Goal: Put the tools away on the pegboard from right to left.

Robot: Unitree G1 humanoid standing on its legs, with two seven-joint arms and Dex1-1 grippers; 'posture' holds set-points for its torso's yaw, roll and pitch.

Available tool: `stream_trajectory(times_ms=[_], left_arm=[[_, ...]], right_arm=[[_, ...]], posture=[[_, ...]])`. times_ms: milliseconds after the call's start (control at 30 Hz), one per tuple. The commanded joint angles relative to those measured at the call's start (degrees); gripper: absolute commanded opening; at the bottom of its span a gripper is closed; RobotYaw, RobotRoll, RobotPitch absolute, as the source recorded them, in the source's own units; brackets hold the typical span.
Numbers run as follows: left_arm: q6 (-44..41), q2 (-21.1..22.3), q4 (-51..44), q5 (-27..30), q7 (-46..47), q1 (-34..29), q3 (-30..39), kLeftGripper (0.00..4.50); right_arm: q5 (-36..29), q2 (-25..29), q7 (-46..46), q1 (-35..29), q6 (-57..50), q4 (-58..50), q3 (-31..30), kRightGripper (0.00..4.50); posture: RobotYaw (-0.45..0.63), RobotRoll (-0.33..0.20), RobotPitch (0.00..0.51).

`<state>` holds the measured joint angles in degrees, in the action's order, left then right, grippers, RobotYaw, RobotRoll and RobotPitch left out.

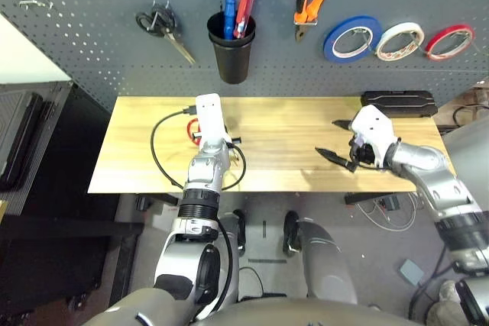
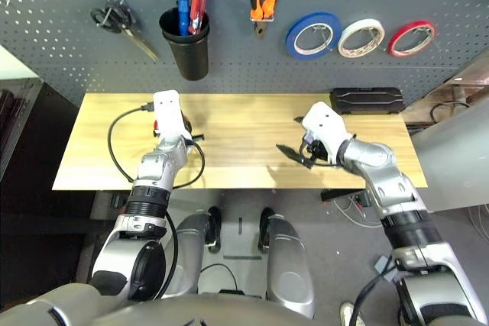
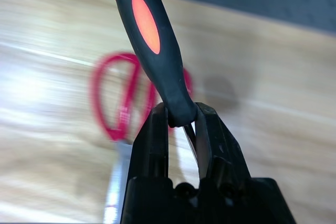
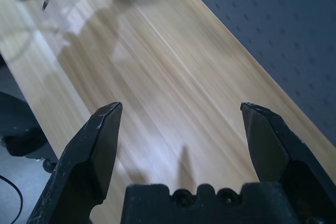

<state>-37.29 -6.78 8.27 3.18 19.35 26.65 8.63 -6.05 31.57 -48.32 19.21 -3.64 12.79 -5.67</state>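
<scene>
"Two grippers, what are they doing?"
"Left gripper (image 3: 178, 129) is clamped on the screwdriver (image 3: 155, 51) above the red-handled scissors (image 3: 123, 95) on the table (image 1: 290, 166); right gripper (image 4: 181, 116) is spread wide, empty."

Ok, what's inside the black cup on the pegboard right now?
In the black cup: a blue-handled tool and a red-handled tool, handles up. Their lower ends are hidden by the cup wall.
</scene>
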Motion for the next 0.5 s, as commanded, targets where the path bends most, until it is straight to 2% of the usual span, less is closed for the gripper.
stream_trajectory(times_ms=[33,267,433,500], left_arm=[[-0.1,-2.2,-6.5,-0.1,2.8,-3.5,1.6,0.57],[1.6,-1.9,-17.0,-0.2,3.8,-7.7,2.6,0.57],[4.4,0.6,-23.2,-0.6,2.8,-7.3,3.2,0.57],[3.2,0.7,-25.4,0.7,2.5,-6.2,4.1,0.57]], right_arm=[[-1.5,-0.7,-2.4,0.5,3.1,2.5,0.3,4.50],[-8.3,-1.8,-6.5,0.9,7.1,1.4,4.4,4.50],[-16.3,-3.9,-9.0,-0.5,14.9,0.3,11.5,4.50],[-17.7,-4.0,-8.6,-0.5,14.5,-0.1,12.9,4.50]], posture=[[0.21,0.000,0.243],[0.25,0.000,0.237],[0.27,0.000,0.236],[0.27,0.000,0.234]])
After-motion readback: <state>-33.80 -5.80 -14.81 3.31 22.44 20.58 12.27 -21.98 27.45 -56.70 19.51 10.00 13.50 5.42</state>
